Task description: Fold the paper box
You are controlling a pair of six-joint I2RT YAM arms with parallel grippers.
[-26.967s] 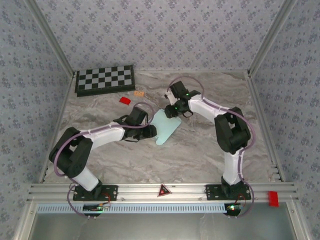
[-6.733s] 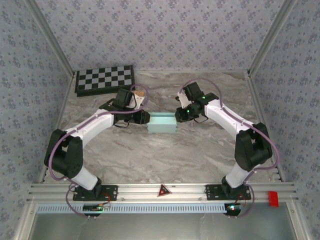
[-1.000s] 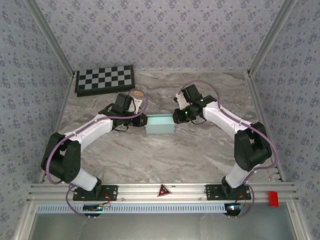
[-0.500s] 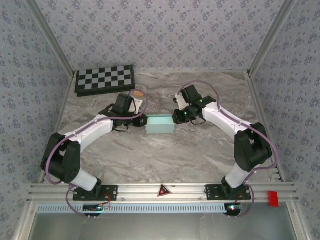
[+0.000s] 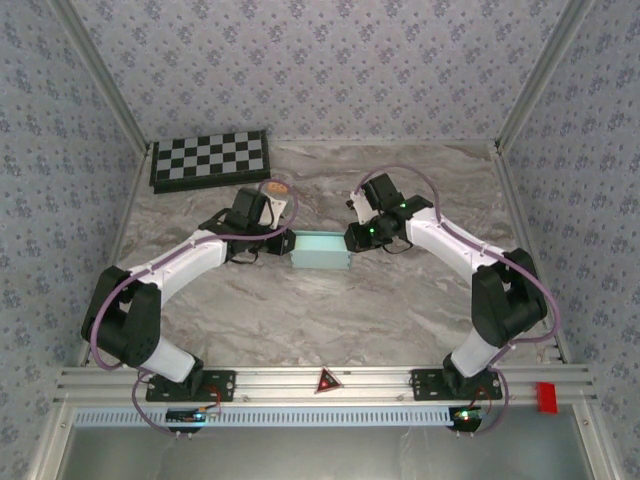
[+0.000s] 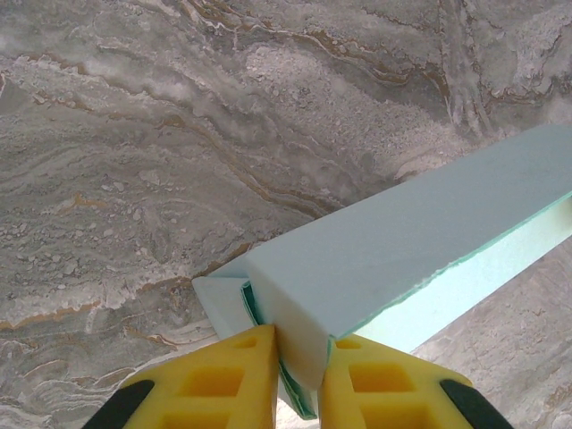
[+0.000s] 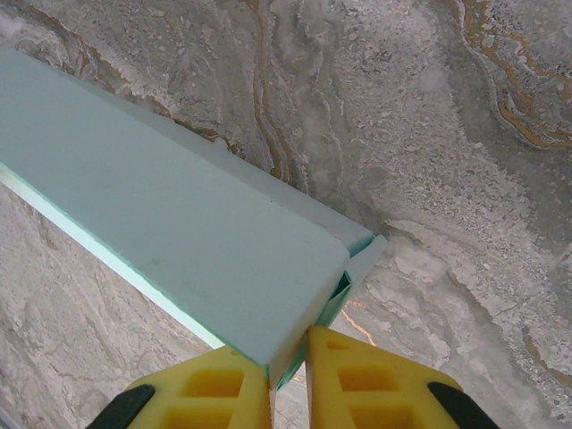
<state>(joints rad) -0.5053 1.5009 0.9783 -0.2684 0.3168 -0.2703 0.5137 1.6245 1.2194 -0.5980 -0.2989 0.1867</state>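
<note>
The paper box (image 5: pixel 320 250) is held above the table (image 5: pixel 400 310), towards the arms and right of the checkerboard (image 5: pixel 208 158); its end nearer the checkerboard is pinched by the left gripper (image 6: pixel 299 375), its farther end by the right gripper (image 7: pixel 288 384); closing the ends is judged the step in hand; next, flaps must be tucked flush without crushing the card; no writing can be read.
</note>
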